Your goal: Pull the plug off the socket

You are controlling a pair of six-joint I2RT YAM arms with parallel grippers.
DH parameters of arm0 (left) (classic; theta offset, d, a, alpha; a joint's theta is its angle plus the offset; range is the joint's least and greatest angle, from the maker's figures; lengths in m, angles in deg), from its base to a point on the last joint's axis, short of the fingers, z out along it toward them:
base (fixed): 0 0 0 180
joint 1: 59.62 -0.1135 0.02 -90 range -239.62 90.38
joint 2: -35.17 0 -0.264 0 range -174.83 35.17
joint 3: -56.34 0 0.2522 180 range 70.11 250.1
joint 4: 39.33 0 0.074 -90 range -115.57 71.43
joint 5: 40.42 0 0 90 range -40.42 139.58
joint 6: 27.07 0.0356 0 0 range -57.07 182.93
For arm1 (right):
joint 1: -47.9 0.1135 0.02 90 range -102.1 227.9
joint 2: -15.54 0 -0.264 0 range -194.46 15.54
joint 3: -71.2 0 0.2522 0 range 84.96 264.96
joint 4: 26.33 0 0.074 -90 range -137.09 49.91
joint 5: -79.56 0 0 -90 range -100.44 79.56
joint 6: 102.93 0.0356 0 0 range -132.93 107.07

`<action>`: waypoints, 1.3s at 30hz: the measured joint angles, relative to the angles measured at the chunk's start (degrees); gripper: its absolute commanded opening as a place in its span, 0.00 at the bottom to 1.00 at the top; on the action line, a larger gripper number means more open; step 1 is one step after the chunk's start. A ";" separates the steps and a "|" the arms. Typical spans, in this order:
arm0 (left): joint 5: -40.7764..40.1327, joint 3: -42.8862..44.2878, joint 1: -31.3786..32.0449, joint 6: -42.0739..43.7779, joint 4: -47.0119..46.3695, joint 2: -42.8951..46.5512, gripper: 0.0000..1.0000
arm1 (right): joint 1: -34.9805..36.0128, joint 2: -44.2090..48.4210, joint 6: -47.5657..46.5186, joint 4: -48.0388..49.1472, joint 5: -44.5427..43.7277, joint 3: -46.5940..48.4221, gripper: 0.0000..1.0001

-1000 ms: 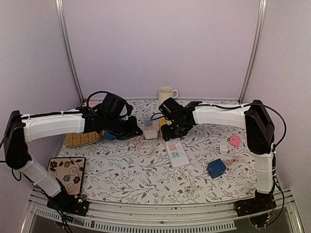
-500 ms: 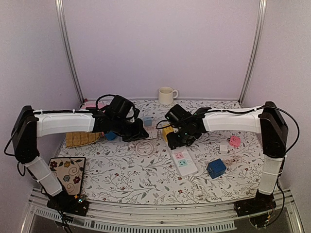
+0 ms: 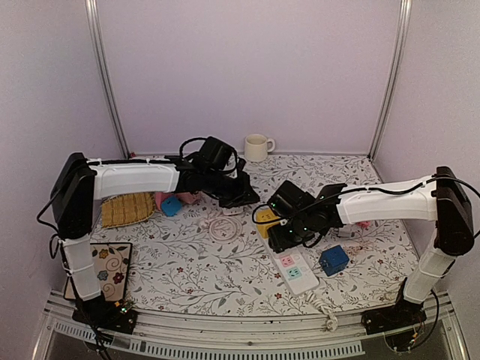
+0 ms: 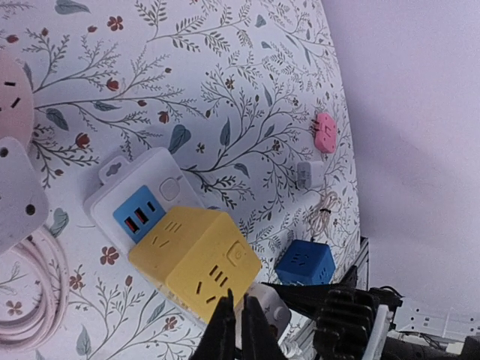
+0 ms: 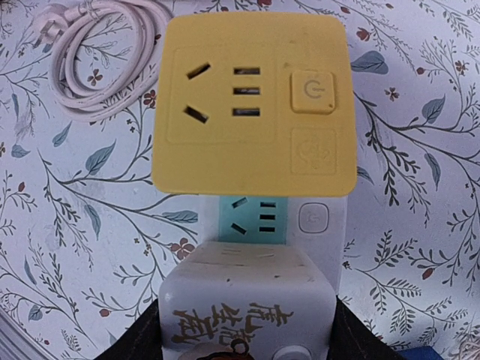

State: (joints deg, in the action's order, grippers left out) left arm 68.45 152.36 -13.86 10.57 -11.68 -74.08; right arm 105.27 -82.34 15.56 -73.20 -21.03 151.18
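The plug (image 5: 244, 300) is a white cube with brown characters, seated midway along a white power strip (image 5: 319, 221), the socket. My right gripper (image 5: 246, 334) is shut on it, one dark finger on each side. A yellow cube adapter (image 5: 251, 112) sits on the same strip past a teal outlet. Seen from above, the right gripper (image 3: 285, 234) is beside the yellow cube (image 3: 262, 219) and covers the plug. My left gripper (image 4: 234, 319) is shut and empty, hovering over the yellow cube (image 4: 195, 259) and the plug (image 4: 266, 307); from above the left gripper (image 3: 247, 199) lies just behind them.
The white strip's near end lies near the front, a blue cube (image 3: 333, 259) to its right. A coiled pale cable (image 3: 223, 227) lies left of the yellow cube. A mug (image 3: 257, 147) stands at the back. A woven mat (image 3: 126, 208) and a patterned coaster (image 3: 101, 262) lie at the left.
My right gripper has moved right and nearer, taking the plug, its strip and the yellow cube along. The strip's near end slid nearer too. My left gripper has followed to the right, still shut.
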 measured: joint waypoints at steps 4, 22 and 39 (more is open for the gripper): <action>1.68 3.89 0.72 0.22 -0.31 -4.79 0.05 | 0.00 0.00 0.04 0.02 -0.22 0.02 0.32; 3.23 6.19 2.60 2.03 0.35 -10.54 0.01 | 0.04 -1.05 -1.22 -2.36 -1.03 2.36 0.31; 0.50 1.40 2.58 4.83 -1.18 -7.56 0.00 | 0.11 -3.61 -5.01 -5.42 -4.28 11.45 0.31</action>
State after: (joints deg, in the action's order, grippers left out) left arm 68.96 153.76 -11.28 15.40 -12.86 -81.65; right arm 105.38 -85.95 10.55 -78.62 -25.31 162.63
